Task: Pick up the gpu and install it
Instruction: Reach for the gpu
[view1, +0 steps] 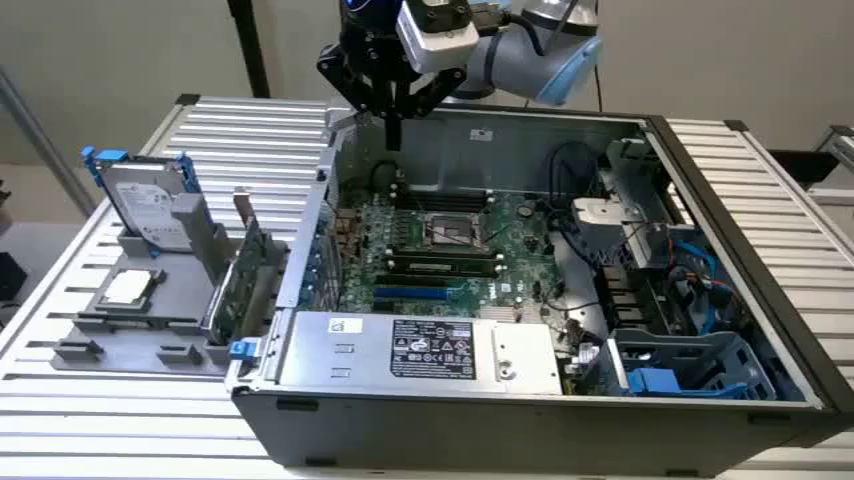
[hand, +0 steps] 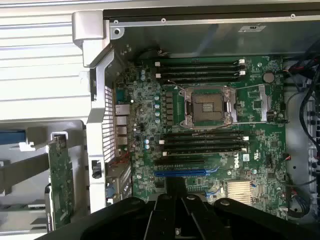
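In the grey rack (view1: 134, 325) on the table (view1: 254, 130), just beside the computer case (view1: 534, 430), the gpu (view1: 244, 280) stands on edge, untouched. The end effector (view1: 394, 125) hangs over the case, fingers together and empty; a clean grasp, I'd say, needs them spread squarely over the card's top edge
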